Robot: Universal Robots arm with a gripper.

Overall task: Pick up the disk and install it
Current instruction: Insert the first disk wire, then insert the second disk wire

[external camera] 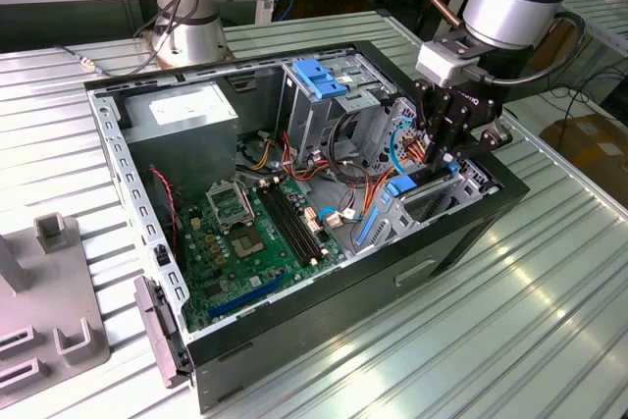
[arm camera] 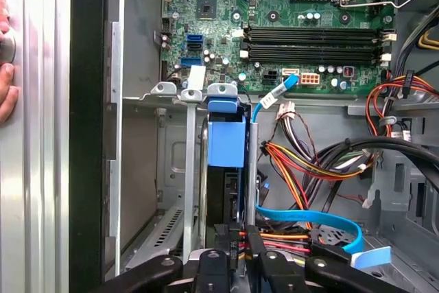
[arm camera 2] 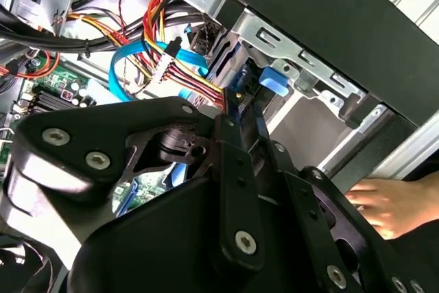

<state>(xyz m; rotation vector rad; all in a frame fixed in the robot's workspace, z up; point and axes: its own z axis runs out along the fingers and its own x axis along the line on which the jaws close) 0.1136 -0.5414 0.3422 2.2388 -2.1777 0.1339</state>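
The black pincer (arm camera: 236, 265) fills the near edge of both wrist views, its fingers drawn narrow onto the edge of the disk (arm camera: 226, 149), which stands on edge in the drive bay at the case's (external camera: 294, 340) four-o'clock corner in the exterior view, blue rail end showing. To seat it well, I judge the push should run straight along the bay guides, clear of the blue ribbon cable (arm camera: 309, 217) and wire bundle. The arm reaches steeply down from two o'clock, wrist near vertical over the bay.

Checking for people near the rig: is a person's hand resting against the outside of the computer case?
Yes, in the second wrist view a hand lies against the outer side of the computer case.
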